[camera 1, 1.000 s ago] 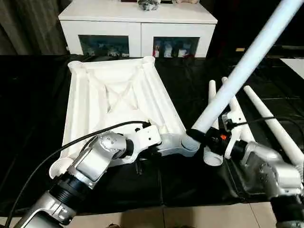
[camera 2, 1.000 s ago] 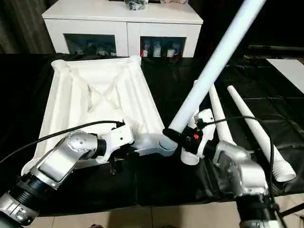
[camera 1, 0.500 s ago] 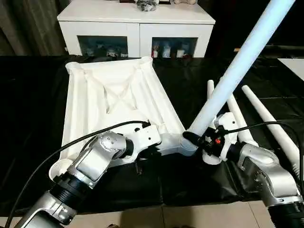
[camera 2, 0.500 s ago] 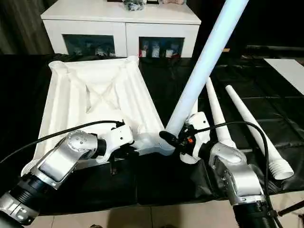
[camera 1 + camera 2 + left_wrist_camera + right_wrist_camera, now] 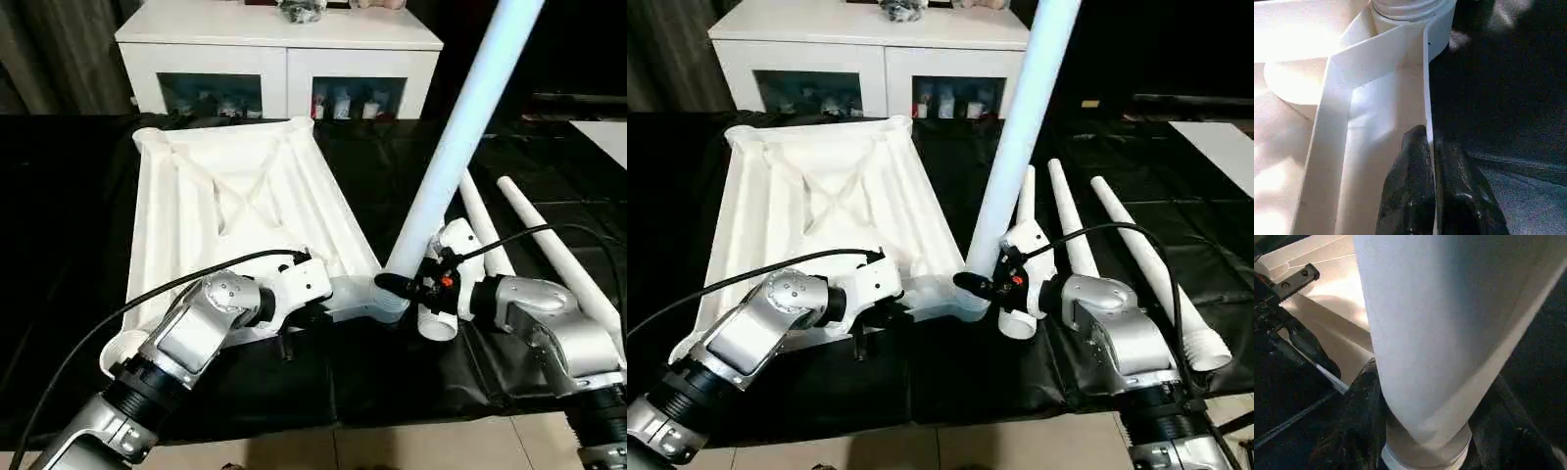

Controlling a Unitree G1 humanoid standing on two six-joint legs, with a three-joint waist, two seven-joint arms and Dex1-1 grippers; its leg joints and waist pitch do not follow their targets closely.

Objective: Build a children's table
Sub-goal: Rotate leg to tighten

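The children's table top (image 5: pixel 235 196) lies upside down on the black cover, its ribbed X-braced underside facing up. My left gripper (image 5: pixel 1429 134) is shut on the thin near rim wall, beside the near right corner socket (image 5: pixel 384 299). One long white leg (image 5: pixel 460 127) stands in that socket and leans up to the right. My right gripper (image 5: pixel 400 285) is shut around the leg just above the socket; in the right wrist view the black fingers (image 5: pixel 1359 401) hug the tube. Three more legs (image 5: pixel 1073 230) lie side by side to the right.
A white cabinet with glass doors (image 5: pixel 279 59) stands behind the black-covered work table (image 5: pixel 59 245). The table's front edge (image 5: pixel 372 416) runs just below my forearms, with floor beyond. A black cable (image 5: pixel 147 294) arcs over my left forearm.
The leg has swung steeper, its top moving left toward upright, with its foot still in the corner socket. My right forearm has swung slightly outward. The left gripper has kept its hold.
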